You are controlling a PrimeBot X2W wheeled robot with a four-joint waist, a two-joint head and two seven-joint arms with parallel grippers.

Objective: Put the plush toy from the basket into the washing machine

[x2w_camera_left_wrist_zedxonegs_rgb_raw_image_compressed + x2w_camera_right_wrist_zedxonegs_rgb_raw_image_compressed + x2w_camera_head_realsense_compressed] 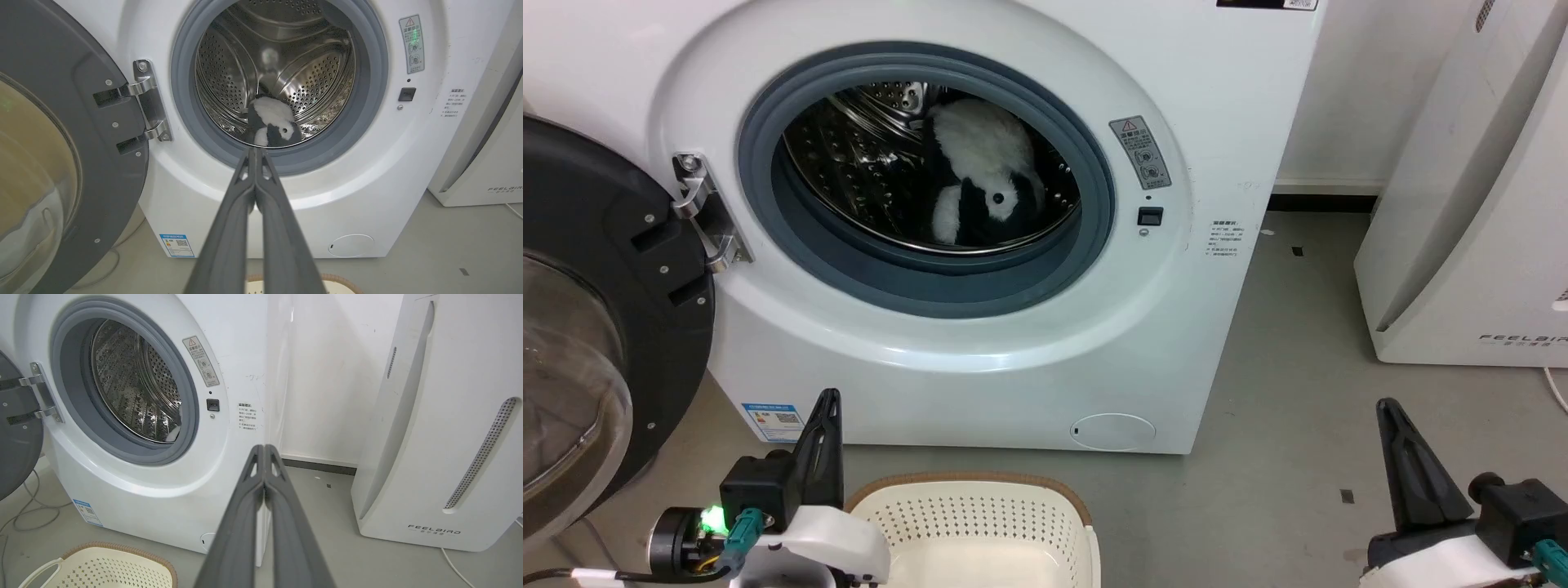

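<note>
The plush toy (984,175) lies inside the washing machine (1225,106), on the bottom of its steel drum (849,163) toward the right and far side, with its white back uppermost and a black-and-white head with one dark eye turned to the porthole. The grey gasket (931,286) rings the opening, and the black-rimmed glass door (596,343) stands swung wide open to the left on its metal hinge (704,214). The left gripper (255,152) hangs in front of the machine, outside the porthole and well apart from the plush toy, its two long dark fingers pressed together at the tips with nothing between them; in its wrist view they point at the lower lip of the gasket. The right gripper (264,447) is off to the right, its fingers likewise closed against each other and holding nothing, pointing toward the machine's right front corner and the wall (327,396) behind. The basket (980,510) sits on the grey floor (1282,457) near the robot, just in front of the machine's base, between the two grippers and closer to the left one, its brown rim and perforated cream wall showing. A white appliance marked FEELBIRD (1462,245) stands on the floor to the right of the machine, apart from it. A warning sticker (1141,153) is on the machine's front, just right of the porthole
</note>
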